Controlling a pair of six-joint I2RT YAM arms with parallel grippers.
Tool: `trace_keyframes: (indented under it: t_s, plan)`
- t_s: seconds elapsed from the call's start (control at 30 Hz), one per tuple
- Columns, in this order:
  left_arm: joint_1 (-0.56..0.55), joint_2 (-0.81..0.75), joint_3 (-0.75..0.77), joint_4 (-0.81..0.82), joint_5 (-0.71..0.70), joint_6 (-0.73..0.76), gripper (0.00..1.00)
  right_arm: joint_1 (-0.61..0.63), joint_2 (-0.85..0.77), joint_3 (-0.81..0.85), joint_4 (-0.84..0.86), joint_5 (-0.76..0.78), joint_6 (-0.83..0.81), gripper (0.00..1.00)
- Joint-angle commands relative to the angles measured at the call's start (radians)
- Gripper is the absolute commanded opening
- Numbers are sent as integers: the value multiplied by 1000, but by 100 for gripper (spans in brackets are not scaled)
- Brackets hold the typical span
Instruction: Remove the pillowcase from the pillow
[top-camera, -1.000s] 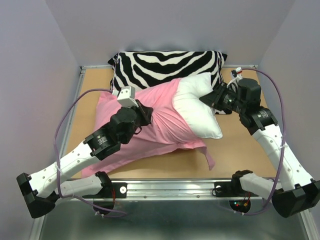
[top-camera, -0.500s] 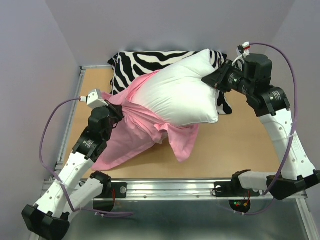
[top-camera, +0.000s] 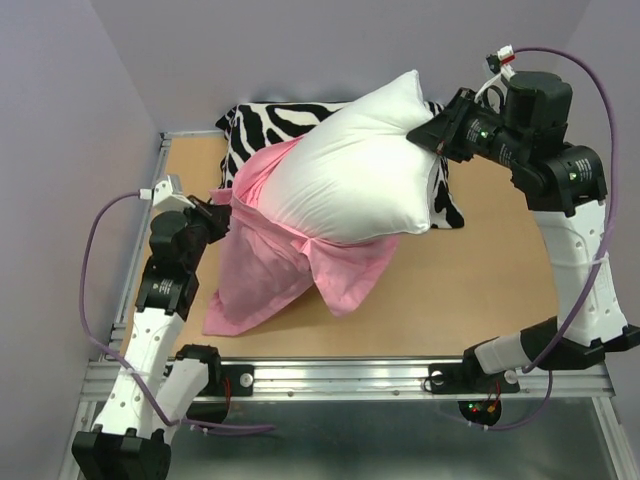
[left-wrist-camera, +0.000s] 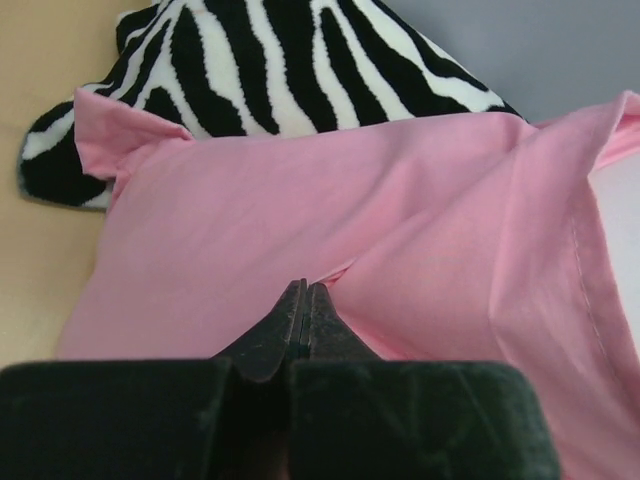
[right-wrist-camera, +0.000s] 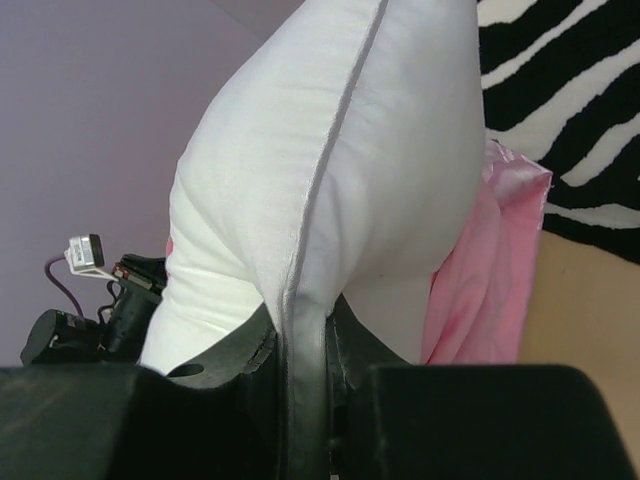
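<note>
Thin soft pink fabric pillowcase (top-camera: 265, 265): limp, light, likely slippery; drapes just ahead of left pincer (left-wrist-camera: 305, 292), closed and empty. Plump white rectangular pillow (top-camera: 350, 180): squashy, mostly bared; its corner seam is clamped in right pincer (right-wrist-camera: 300, 320), above tan desk (top-camera: 480, 270). Seams judged surest holds.

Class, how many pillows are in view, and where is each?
2. The white pillow is held up by the right gripper; the zebra-striped pillow lies behind it at the back of the table. None appears hidden.
</note>
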Motion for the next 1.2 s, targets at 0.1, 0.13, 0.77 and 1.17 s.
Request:
trace_keyframes:
  t_s: [0.1,0.13,0.77,1.17]
  plan:
    - [-54,47,234,-159,102,186,43,-59,-92,37,249,25,-36,0]
    - [-102,43,302,-181,32,187,50,-57,-95,26,255,19,-38,1]
    - [-1269,150,407,-230,-852,-168,99,-59,-80,-73,295,20,-35,1]
    - [-1354,282,311,-135,-967,-241,96,-60,-84,-116,307,25,-38,0]
